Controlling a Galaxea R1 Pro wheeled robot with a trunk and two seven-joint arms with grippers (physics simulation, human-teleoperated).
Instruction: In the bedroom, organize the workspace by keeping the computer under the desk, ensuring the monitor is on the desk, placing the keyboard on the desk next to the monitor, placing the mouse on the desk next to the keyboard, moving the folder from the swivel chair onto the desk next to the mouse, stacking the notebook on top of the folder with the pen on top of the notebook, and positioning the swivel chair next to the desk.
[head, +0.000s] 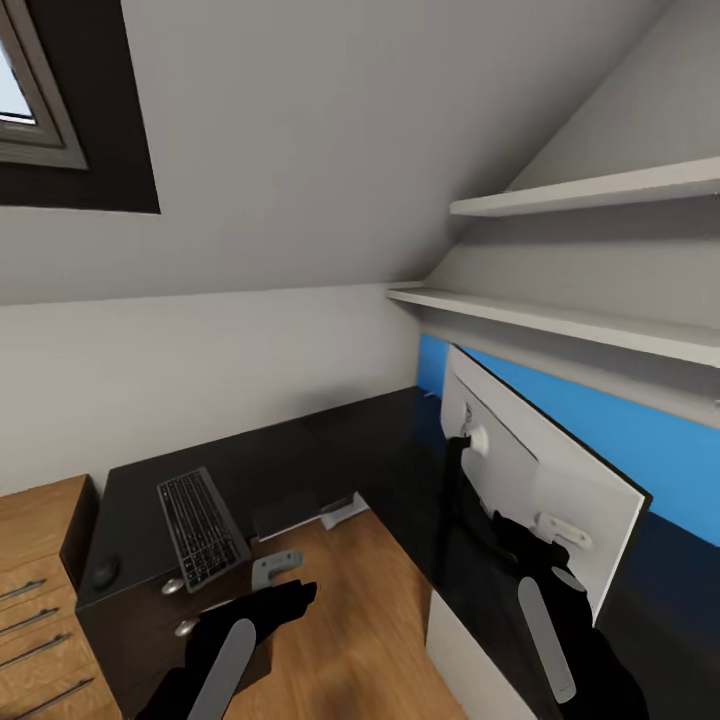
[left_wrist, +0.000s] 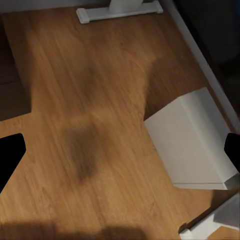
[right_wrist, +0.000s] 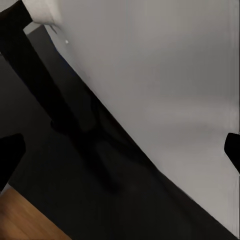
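My right claw (head: 545, 560) hovers wide open behind the monitor (head: 540, 480) on the tabletop (head: 390, 450). My left claw (head: 262, 598), also wide, hangs over the floor (left_wrist: 90, 110); the keyboard (head: 200, 527) lies at nine o'clock of the monitor.

The bench (head: 300, 455) is showing a glossy black top against a bright blue back panel (head: 640, 440). The monitor (head: 560, 480) is presenting a silver-white back with a thin black edge and a black stand (right_wrist: 45, 95). The keyboard (head: 200, 527) is displaying dark grey keys inside a lighter rim; the mouse (head: 104, 572) is appearing black. The floor (left_wrist: 90, 100) is showing warm brown wood grain, as is the drawer chest (head: 35, 580). The shelves (head: 560, 320) and walls are reading off-white and grey.
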